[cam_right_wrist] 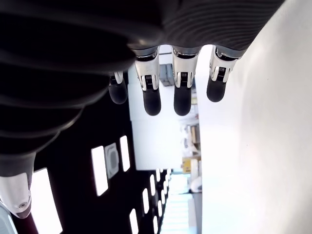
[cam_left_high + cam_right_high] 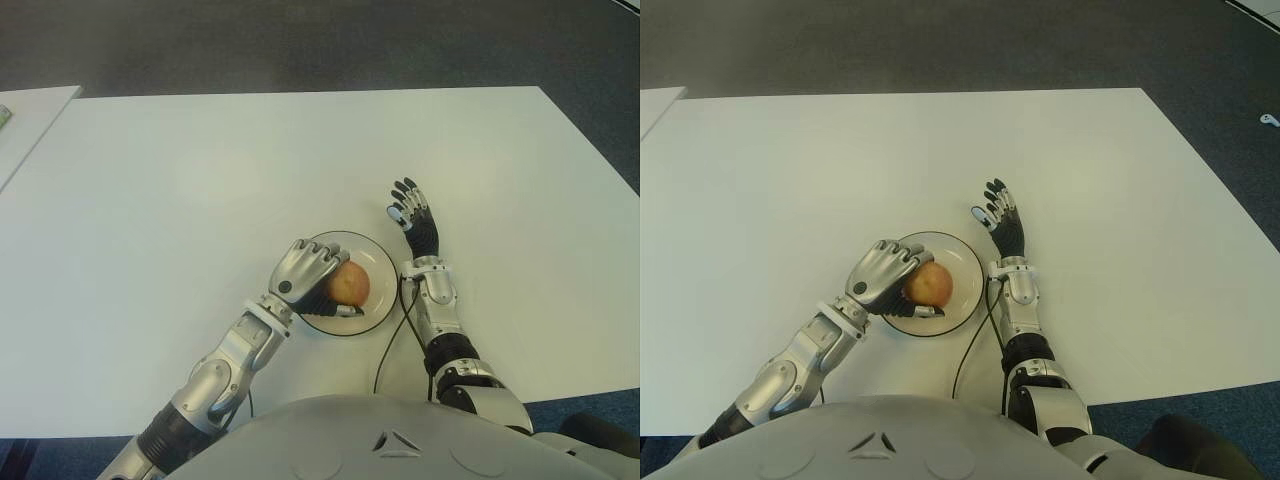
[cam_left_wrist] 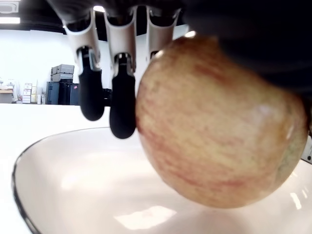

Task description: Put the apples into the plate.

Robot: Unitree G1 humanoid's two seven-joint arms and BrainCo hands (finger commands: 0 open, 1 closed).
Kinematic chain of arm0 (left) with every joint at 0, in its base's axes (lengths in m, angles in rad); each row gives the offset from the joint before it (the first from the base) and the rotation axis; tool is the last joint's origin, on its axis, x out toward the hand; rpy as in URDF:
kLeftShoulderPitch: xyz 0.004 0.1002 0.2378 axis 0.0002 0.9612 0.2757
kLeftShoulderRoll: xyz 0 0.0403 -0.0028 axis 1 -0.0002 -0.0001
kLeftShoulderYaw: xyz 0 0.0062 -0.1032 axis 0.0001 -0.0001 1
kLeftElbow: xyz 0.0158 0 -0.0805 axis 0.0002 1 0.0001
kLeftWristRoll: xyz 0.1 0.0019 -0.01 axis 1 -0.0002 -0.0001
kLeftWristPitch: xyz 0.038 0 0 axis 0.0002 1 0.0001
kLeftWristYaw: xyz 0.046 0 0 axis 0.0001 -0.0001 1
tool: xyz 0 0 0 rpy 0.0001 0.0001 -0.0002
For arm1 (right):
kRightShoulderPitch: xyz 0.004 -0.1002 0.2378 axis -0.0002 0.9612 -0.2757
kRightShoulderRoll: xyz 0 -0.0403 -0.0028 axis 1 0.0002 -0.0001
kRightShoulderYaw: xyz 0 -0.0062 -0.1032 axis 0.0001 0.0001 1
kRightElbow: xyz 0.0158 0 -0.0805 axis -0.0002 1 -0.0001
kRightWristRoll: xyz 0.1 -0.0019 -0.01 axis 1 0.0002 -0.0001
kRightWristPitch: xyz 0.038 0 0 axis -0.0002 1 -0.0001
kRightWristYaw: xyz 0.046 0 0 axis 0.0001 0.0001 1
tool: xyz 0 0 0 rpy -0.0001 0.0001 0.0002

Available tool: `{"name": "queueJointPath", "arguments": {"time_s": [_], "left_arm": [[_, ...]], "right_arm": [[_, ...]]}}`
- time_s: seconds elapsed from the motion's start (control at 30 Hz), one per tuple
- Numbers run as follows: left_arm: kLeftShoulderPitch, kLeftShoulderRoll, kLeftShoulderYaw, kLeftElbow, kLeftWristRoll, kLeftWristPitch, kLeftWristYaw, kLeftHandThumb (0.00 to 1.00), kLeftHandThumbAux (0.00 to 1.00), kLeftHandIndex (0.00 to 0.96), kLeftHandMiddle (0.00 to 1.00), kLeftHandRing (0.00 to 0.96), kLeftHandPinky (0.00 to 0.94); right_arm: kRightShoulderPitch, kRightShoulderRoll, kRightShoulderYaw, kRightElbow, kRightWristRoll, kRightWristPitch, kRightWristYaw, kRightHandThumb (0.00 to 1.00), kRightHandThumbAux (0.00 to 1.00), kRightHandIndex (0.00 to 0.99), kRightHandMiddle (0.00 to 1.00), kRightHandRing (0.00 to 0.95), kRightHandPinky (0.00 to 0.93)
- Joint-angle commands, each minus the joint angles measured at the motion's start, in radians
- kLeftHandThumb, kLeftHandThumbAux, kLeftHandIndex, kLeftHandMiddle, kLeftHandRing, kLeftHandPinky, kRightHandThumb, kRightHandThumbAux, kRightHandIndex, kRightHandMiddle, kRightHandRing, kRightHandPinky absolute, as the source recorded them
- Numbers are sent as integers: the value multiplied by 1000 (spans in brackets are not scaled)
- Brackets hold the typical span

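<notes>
White and broad, the bench (image 2: 200, 180) fills most of both eye views, with dark grey floor (image 2: 300, 45) beyond its far edge and a second white surface (image 2: 25, 115) showing at 10 o'clock. One plate (image 2: 372, 255) stands on the bench near the robot's body, white with a thin dark rim. One apple (image 2: 349, 285), red and yellow, is in view, and it sits within the plate's rim; the left wrist view shows its underside low over the plate's white floor, though whether the two touch cannot be told. The left hand (image 2: 305, 272) comes in from 7 o'clock and is clamped over the apple, fingers (image 3: 122, 109) curled round its far side. The right hand (image 2: 412, 215) shows just beside the plate at 2 o'clock from it, fingers spread straight and holding nothing. One dark cable (image 2: 392, 340) runs across the bench from the right forearm toward the robot.
</notes>
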Motion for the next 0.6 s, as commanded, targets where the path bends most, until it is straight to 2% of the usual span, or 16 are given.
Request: {"name": "queueJointPath", "arguments": {"time_s": [0.03,0.27,0.6], "left_arm": [[7,8,22,-41,16,16,-41,134,301,8,8,8,7],[2,23,31,-67,40,10,-72,80,253,0,0,0,0],[3,22,55,-83,24,-3,-81,80,201,0,0,0,0]], "right_arm": [[169,36,-18,137,39,22,4,165,539,63,120,98,106],[171,37,-16,134,36,23,2,175,541,69,129,105,123],[168,52,-33,138,73,1,35,173,539,65,125,104,113]]}}
